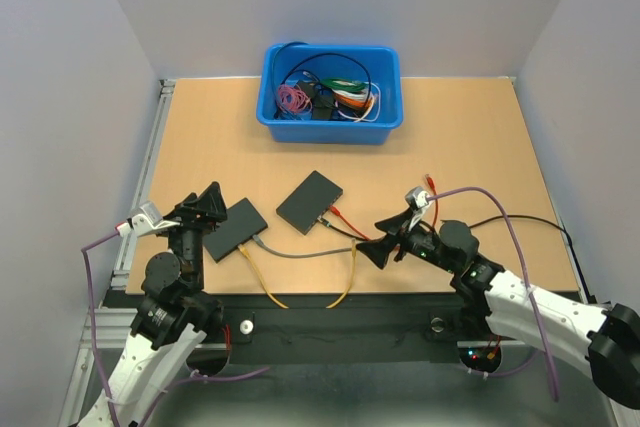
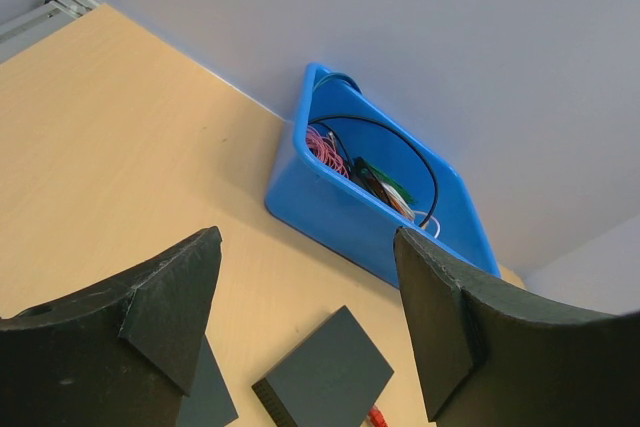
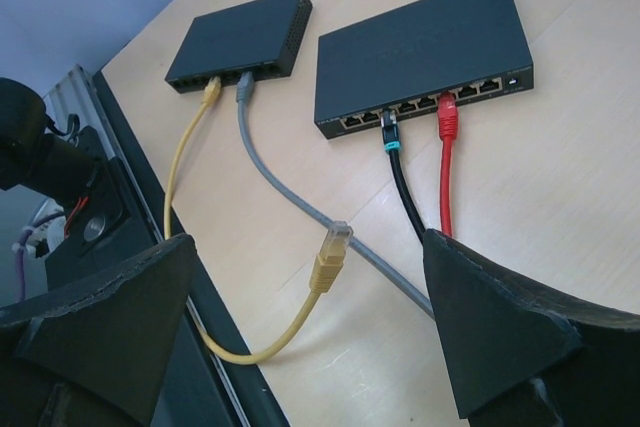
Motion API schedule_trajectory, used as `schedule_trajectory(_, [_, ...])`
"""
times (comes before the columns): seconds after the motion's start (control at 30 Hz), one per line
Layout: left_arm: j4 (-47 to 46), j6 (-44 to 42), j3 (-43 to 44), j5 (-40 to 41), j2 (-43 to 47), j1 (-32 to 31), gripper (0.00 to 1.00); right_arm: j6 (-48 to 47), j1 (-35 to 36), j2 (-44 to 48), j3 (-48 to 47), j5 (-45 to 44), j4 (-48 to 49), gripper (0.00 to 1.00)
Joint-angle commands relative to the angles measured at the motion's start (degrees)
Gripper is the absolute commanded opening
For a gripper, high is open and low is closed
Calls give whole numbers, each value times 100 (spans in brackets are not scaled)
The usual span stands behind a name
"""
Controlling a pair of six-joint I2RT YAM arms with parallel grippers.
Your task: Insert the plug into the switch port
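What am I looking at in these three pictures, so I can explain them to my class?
Two robot arms are bolted at the near edge of a light wooden table. One picture looks down from above; the other two come from cameras on the wrists, each showing its own dark fingers. On the table lie two flat black network switches, a left switch and a right switch, and a blue plastic bin of cables. A yellow cable is plugged into the left switch; its loose yellow plug lies free. The left gripper and right gripper are open and hold nothing.
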State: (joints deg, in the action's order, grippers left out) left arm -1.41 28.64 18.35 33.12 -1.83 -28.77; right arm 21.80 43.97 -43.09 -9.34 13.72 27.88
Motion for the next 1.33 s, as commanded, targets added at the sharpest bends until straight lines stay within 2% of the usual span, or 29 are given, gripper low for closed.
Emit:
schedule_trajectory(0.0, [-184,-8,-59,80,-28,-5,81,-106,24,-164,3,193,367,100])
schedule_trajectory(1.2, [-202,-17,-68,89,-46,-5,81,-167,24,-270,3,333,516,100])
schedule_trajectory(1.3, [-228,-34,-77,115,-64,-5,81,-115,24,-287,12,141,491,100])
